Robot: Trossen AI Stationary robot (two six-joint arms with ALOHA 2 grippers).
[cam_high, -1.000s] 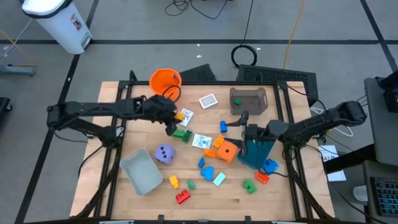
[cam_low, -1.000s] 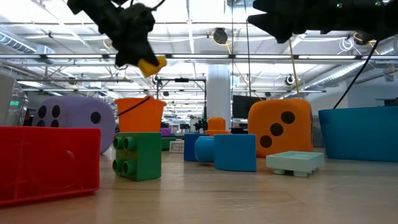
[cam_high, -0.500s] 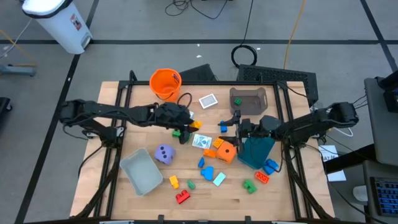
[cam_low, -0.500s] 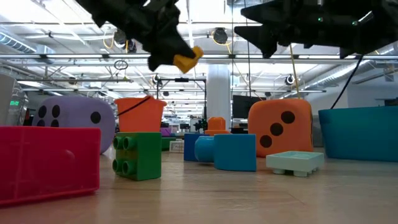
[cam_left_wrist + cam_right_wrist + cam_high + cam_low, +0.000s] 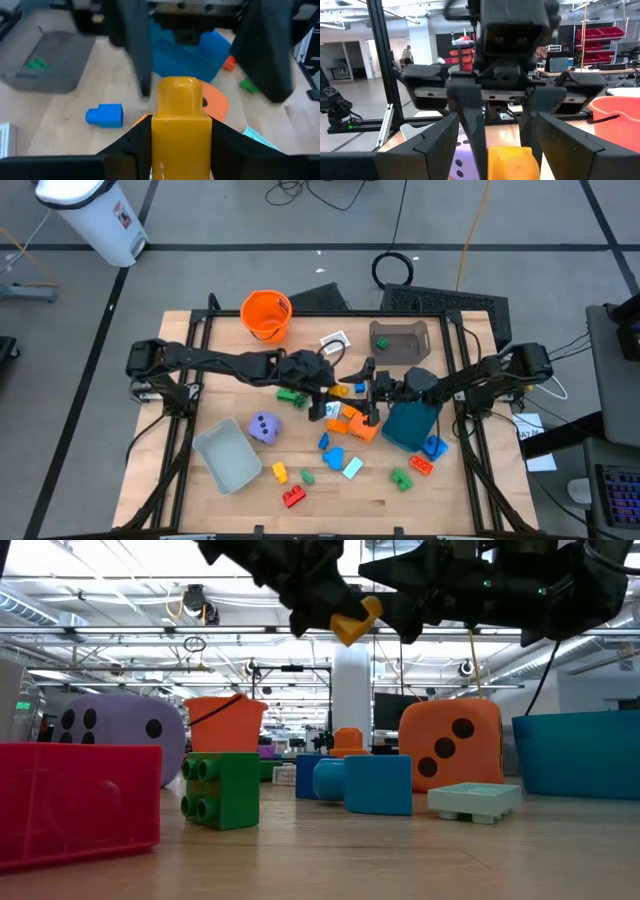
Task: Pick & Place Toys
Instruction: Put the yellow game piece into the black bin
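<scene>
Above the wooden surface [image 5: 240, 500], the left gripper [image 5: 333, 389] is clamped on a yellow block [image 5: 180, 127], holding it in the air directly facing the right gripper [image 5: 370, 388], whose fingers stand apart around it.

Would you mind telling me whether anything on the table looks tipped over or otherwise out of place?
The orange bucket stands upright near the table's far edge, its mouth showing from above. The toys are scattered loosely. Otherwise, the left gripper holds a yellow block in mid-air, facing the open right gripper.
</scene>
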